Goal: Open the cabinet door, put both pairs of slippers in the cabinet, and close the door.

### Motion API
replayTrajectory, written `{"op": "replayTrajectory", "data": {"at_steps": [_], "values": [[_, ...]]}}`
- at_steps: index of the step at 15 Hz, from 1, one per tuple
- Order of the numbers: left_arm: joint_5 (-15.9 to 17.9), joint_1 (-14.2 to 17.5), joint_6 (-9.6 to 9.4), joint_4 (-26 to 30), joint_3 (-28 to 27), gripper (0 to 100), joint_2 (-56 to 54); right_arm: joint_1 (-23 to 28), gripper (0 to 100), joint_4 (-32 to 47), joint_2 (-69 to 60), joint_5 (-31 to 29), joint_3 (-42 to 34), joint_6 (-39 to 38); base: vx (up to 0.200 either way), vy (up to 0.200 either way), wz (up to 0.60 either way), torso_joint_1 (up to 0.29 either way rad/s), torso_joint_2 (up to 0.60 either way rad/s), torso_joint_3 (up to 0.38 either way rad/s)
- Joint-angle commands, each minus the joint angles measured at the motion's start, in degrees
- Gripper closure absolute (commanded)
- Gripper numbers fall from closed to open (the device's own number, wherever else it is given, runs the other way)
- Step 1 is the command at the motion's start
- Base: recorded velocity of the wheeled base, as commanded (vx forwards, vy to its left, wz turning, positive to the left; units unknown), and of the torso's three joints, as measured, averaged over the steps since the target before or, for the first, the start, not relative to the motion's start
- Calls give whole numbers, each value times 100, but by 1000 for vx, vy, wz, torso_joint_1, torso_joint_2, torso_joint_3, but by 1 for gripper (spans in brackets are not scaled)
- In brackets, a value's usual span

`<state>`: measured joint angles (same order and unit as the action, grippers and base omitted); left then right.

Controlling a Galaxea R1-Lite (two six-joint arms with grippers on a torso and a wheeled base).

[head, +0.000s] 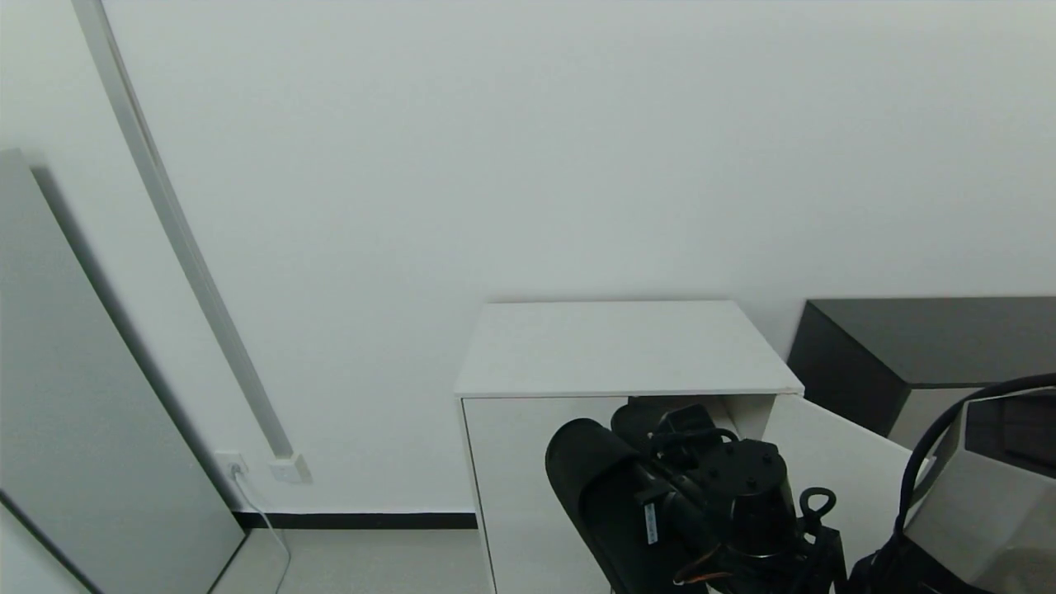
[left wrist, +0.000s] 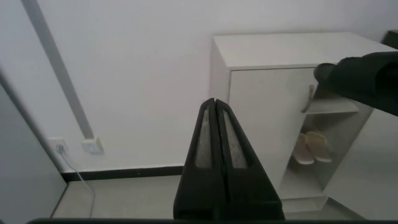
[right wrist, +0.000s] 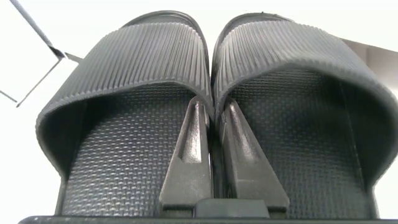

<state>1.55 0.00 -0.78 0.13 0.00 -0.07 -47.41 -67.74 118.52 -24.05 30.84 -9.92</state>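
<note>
The cabinet (head: 619, 346) is white and stands against the wall. Its right-hand door (head: 833, 470) is swung open and its left-hand door (head: 528, 478) is shut.

The right hand (right wrist: 213, 104) is clamped on the pair of black slippers (right wrist: 143, 68). One finger lies inside each slipper, and the two inner side walls are pinched together between them. The pair is held side by side in front of the cabinet, at the open half and up near the top edge. The toes point toward the opening. I cannot tell whether they have crossed the cabinet's front line.

Inside the cabinet a shelf (left wrist: 333, 107) runs across the open half. Below it a pair of light slippers (left wrist: 311, 148) lies on the lower level, toes toward the back.

The left hand (left wrist: 214, 102) is off to the left of the cabinet, well apart from it. It faces the cabinet's side and front from a distance. Its fingers are pressed flat together and hold nothing.

To the left of the cabinet, low on the wall, is a wall socket (head: 289, 469) with a cable plugged in just beside it. A pale conduit strip (head: 181, 231) runs up the wall from there. A dark unit (head: 907, 346) stands to the right of the cabinet, beyond the open door.
</note>
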Motion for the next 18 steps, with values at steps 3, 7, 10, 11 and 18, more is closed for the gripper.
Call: {"op": "replayTrajectory", "data": {"at_steps": [3, 7, 10, 11, 18], "values": [[3, 0, -1, -5, 0, 100, 7, 4, 100, -55, 14, -3, -26, -1, 0, -200, 0, 4, 5, 1], [3, 0, -10, 4, 0, 100, 7, 4, 100, -134, 14, -3, -43, 8, 0, -200, 0, 4, 0, 4], [3, 0, -10, 4, 0, 100, 7, 4, 100, -134, 14, -3, -52, 8, 0, 0, 0, 0, 0, 0], [3, 0, -10, 4, 0, 100, 7, 4, 100, -134, 14, -3, -52, 8, 0, 0, 0, 0, 0, 0], [-5, 0, -1, 4, 0, 100, 7, 48, 100, -266, 22, -3, -78, 8, 0, 0, 0, 0, 0, 0]]}}
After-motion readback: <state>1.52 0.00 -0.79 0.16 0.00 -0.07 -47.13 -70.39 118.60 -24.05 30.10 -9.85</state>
